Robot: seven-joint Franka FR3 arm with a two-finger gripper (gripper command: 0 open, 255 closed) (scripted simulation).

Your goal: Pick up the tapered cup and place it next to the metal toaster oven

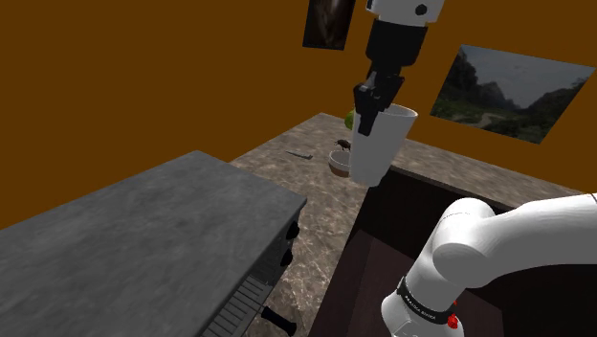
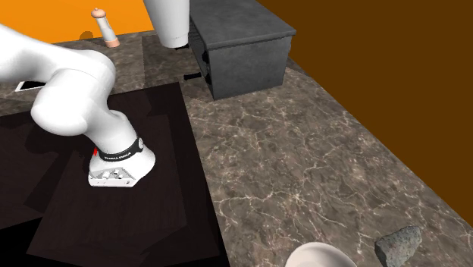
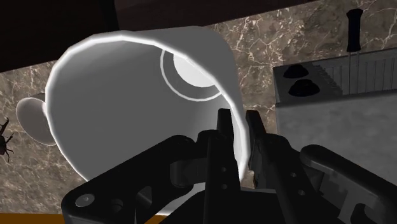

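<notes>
Gripper (image 3: 238, 124) is clamped on the tapered cup (image 3: 127, 108). The jaws are nearly closed, pinching the cup wall at the rim, with one finger inside and one outside. The cup is plain white and sits mouth-up with a slight tilt. It hangs off the gripper (image 1: 369, 117) in the air, clear of the marble counter (image 1: 316, 249). In the shoulder view the cup (image 1: 381, 146) sits over the seam between the counter and the dark stand (image 1: 383, 258). The grey toaster oven (image 1: 143, 239) is at that view's lower left, apart from the cup. In the second exterior view the cup (image 2: 170, 23) is at the top edge, just beside the toaster oven (image 2: 242, 49) in frame, and I can't tell the height gap from there. A white bowl (image 1: 339, 164) rests on the counter behind the cup. The wrist view has the oven's knobs (image 3: 299, 79) off to one side of the gripper.
</notes>
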